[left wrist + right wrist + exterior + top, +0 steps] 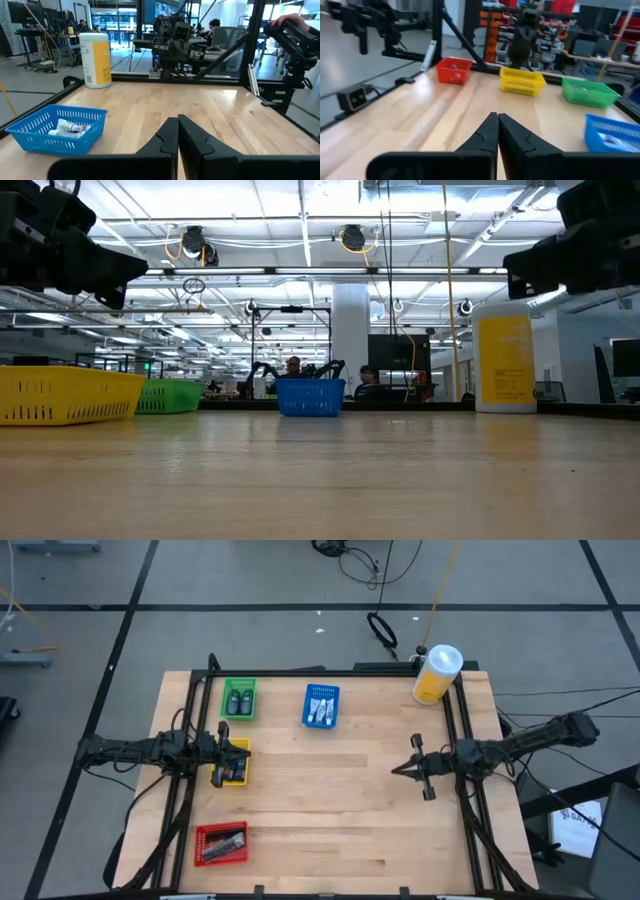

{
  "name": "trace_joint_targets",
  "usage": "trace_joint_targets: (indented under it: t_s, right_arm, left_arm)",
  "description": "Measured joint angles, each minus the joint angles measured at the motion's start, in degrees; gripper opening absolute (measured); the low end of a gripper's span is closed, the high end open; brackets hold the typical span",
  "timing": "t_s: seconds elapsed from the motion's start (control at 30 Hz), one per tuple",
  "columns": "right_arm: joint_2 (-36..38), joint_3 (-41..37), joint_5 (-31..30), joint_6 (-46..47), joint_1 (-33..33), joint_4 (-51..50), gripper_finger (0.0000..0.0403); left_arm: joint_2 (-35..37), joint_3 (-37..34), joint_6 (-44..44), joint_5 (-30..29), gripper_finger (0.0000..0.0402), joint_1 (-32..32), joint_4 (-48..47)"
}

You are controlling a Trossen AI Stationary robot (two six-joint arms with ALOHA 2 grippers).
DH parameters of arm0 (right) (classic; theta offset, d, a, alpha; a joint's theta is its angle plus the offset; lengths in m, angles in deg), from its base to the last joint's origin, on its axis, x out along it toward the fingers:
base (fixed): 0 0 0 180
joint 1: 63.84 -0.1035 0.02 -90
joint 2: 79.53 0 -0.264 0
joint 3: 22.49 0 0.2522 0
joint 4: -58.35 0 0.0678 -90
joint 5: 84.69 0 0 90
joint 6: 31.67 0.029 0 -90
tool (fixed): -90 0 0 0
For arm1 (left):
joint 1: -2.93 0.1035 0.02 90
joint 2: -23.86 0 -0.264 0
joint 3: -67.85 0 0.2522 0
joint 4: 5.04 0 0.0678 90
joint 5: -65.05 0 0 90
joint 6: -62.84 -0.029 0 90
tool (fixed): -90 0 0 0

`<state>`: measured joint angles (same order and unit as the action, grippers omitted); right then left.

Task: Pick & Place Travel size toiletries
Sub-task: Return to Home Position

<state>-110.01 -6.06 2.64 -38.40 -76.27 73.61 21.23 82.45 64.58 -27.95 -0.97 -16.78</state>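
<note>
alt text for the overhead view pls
Two dark robot arms reach over a wooden table, the left gripper shut above a yellow basket, the right gripper shut over bare wood. A green basket, blue basket and red basket hold small toiletries; a yellow canister stands at the top-right corner.

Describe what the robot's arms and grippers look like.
The left arm and right arm are dark, slim and jointed. The left gripper and right gripper each have two black wedge-shaped fingers tapering to a point. Small white labels show on the right arm.
</note>
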Motion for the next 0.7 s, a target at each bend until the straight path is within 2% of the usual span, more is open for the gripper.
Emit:
trace_joint_targets:
  t_s: [0.27,0.5,0.7]
  right_arm:
    - [8.4,-0.1,0.2,0.0,4.6,-10.3,0.0000]
    - [15.5,-0.1,3.0,0.1,7.7,-17.0,0.0000]
    - [22.6,-0.2,3.1,4.5,9.8,-24.3,0.0000]
  left_arm:
    - [0.0,0.0,0.0,0.0,0.0008,0.0,0.0]
    - [0.0,0.0,0.0,0.0,0.0008,0.0,0.0]
    - [0.0,0.0,0.0,0.0,0.0008,0.0,0.0]
